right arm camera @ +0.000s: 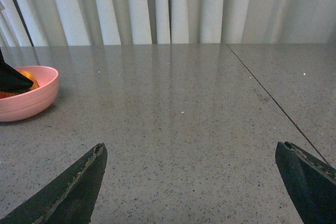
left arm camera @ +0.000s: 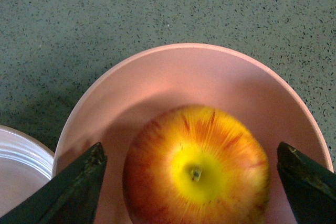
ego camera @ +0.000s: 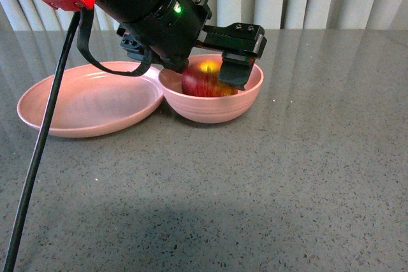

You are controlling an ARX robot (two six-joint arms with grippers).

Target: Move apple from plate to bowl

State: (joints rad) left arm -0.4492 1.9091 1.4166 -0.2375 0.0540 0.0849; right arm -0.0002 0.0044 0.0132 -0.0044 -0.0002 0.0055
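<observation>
Left wrist view shows the apple (left arm camera: pixel 197 170) sitting in the bowl (left arm camera: pixel 173 77), centred between the left tool's (left arm camera: pixel 194 182) spread fingers, clear of both. My guess: straight up is the way out; the plate (ego camera: pixel 83 103) lies empty alongside.

You are looking across a grey speckled stone tabletop (ego camera: pixel 306 176), polished enough to carry soft reflections toward its far edge. A thin straight seam (right arm camera: pixel 273 100) runs through the surface, slanting from the far edge toward the near right corner in the right wrist view. Behind the far edge hangs a pale curtain (right arm camera: pixel 173 6) in vertical folds, whitish with grey shadowed pleats, filling the whole backdrop. The light is even and diffuse. A broad soft shadow (ego camera: pixel 159 234) lies along the near edge of the tabletop.
</observation>
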